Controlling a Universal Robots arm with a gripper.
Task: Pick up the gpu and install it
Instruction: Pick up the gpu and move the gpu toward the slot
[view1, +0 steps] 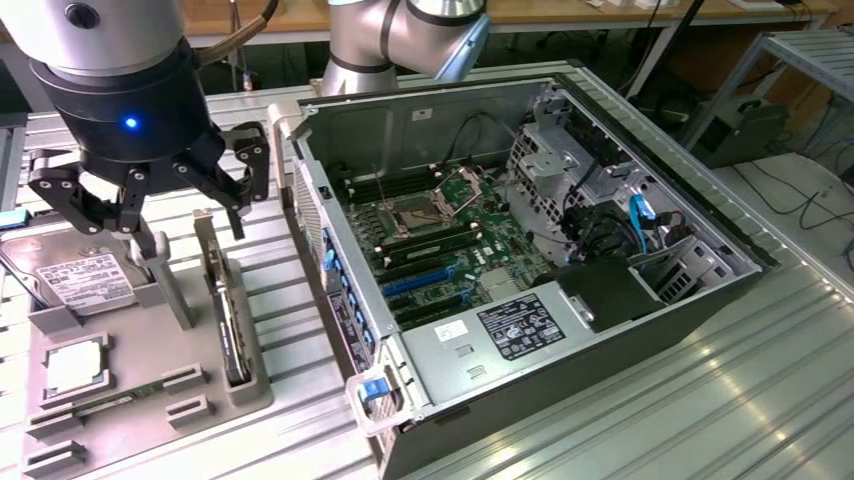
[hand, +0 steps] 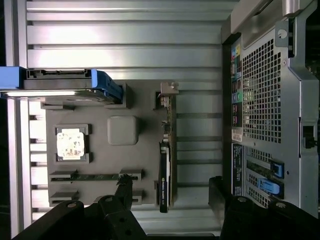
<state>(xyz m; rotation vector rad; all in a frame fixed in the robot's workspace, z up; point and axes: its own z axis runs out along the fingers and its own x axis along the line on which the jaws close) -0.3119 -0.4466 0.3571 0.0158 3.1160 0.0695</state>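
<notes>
The gpu (view1: 235, 300) is a thin black card standing on edge in a slot of the grey parts tray (view1: 134, 420), its metal bracket at the far end. My gripper (view1: 154, 215) hangs open above the tray, over its far end and clear of the card. In the wrist view the gpu (hand: 165, 155) runs as a narrow dark strip between my two black fingers (hand: 125, 192), and my gripper (hand: 170, 192) holds nothing. The open computer case (view1: 534, 240) lies on the exterior view's right, with blue expansion slots (view1: 420, 285) on its motherboard.
The tray (hand: 145, 165) also carries a silver hard drive (view1: 80, 275) with blue rails (hand: 105, 85), a square silver chip (hand: 70, 143), a memory stick (hand: 95, 176) and a grey post (hand: 122, 130). The case's perforated rear panel (hand: 265, 100) stands close beside the tray.
</notes>
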